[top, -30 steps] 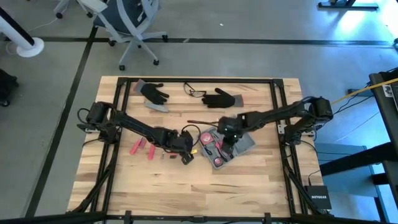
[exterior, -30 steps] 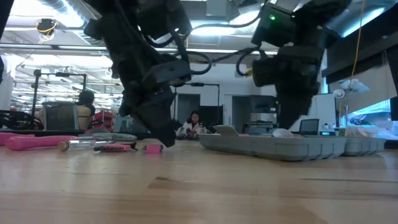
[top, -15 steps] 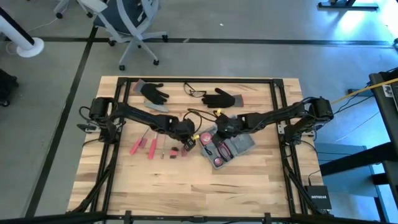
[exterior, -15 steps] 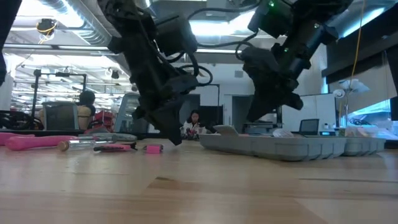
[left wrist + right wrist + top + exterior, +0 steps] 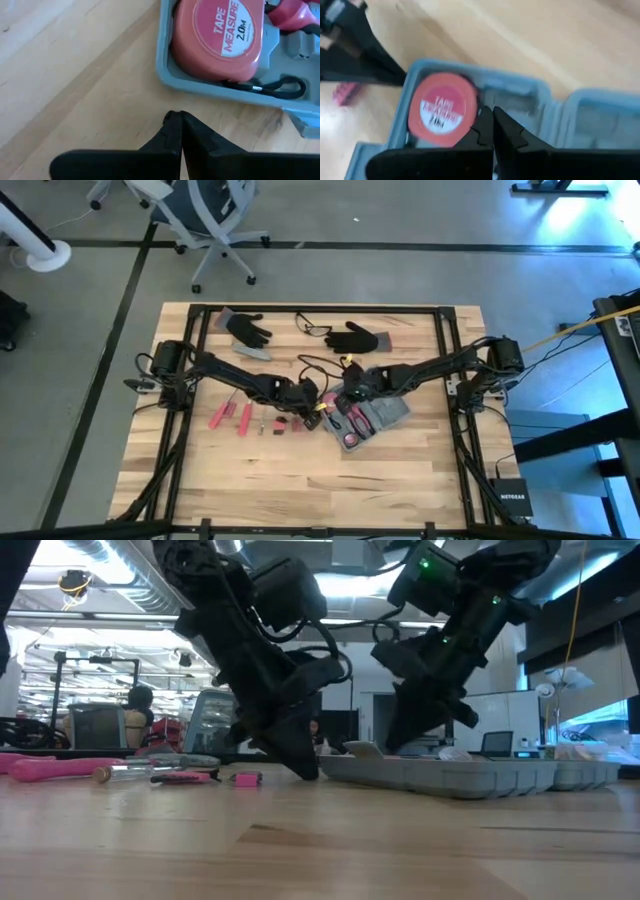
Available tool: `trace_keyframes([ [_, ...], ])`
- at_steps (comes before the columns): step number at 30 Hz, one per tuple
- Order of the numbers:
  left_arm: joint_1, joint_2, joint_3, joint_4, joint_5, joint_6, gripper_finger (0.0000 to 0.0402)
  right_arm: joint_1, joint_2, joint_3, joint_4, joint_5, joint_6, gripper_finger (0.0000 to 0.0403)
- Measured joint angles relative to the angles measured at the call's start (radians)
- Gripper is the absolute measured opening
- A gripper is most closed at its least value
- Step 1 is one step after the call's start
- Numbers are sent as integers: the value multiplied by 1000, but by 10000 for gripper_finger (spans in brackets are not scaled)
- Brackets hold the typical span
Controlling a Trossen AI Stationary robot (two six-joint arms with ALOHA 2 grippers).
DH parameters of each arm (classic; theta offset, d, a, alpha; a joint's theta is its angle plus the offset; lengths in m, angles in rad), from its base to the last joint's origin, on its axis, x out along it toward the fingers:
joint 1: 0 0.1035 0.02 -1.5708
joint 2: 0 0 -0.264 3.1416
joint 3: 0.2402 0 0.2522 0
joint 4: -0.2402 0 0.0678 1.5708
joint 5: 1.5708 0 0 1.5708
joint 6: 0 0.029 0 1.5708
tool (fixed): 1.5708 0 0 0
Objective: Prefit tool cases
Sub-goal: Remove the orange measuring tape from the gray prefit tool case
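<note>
Left pincer [image 5: 179,116] pressed together, holding nothing, tip low over bare wood just beside the corner of the tool case [image 5: 172,82]. Right there in the case corner, a red tape measure [image 5: 220,37] seated in its slot, black wrist strap [image 5: 280,89] curled next to it. From above, left pincer [image 5: 313,402] reaching in from the left, right pincer [image 5: 347,395] from the right, both meeting at the case's near-left edge. Right pincer [image 5: 486,122] also pressed together, empty, hovering over the grey-blue case [image 5: 530,97] just beside the tape measure [image 5: 442,107]. Tool case [image 5: 372,418] lying open and flat on the counter [image 5: 300,480], slightly right of centre, red-handled tools nested inside. Left of it, loose red tools [image 5: 232,417] scattered on the wood. At counter level, left pincer [image 5: 300,765] angled down, almost touching the wood, right pincer [image 5: 415,735] above the case's rim [image 5: 470,778]. Farther back, two black gloves [image 5: 248,330] and a pair of glasses [image 5: 313,327] near the counter's far edge. Beyond that, an office chair [image 5: 210,220] on the floor.
</note>
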State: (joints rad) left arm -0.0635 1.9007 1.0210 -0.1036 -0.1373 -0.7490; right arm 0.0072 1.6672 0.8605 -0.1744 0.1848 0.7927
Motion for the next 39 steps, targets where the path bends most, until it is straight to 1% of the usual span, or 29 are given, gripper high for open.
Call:
trace_keyframes([
  [4,-17,2,0,29,-12,-34,0,-22,10,5,9,3,-19,0],
  [6,-43,8,0,62,-35,-45,0,-35,19,4,13,-19,-20,0],
  [8,-66,20,0,88,-47,-57,0,-54,33,6,42,-73,-25,0],
  [11,-97,43,0,122,-50,-126,0,-76,68,5,63,-164,-39,0],
  [14,-113,50,0,129,-62,-169,0,-81,83,6,69,-204,-41,0],
  [17,-113,51,0,135,-64,-176,0,-80,86,6,74,-213,-42,0],
  [21,-98,65,0,171,-97,-200,0,-80,88,6,81,-277,-48,0],
  [26,-65,104,1,227,-86,-239,0,-71,88,5,73,-318,-66,0],
  [29,-61,123,1,263,-88,-239,0,-70,89,3,79,-358,-40,0],
  [33,-62,132,1,263,-93,-229,0,-82,86,-1,130,-418,4,0],
  [36,-65,133,2,255,-96,-198,0,-110,62,0,170,-475,19,0],
  [39,-69,133,3,254,-105,-172,0,-148,18,9,210,-639,19,0],
])
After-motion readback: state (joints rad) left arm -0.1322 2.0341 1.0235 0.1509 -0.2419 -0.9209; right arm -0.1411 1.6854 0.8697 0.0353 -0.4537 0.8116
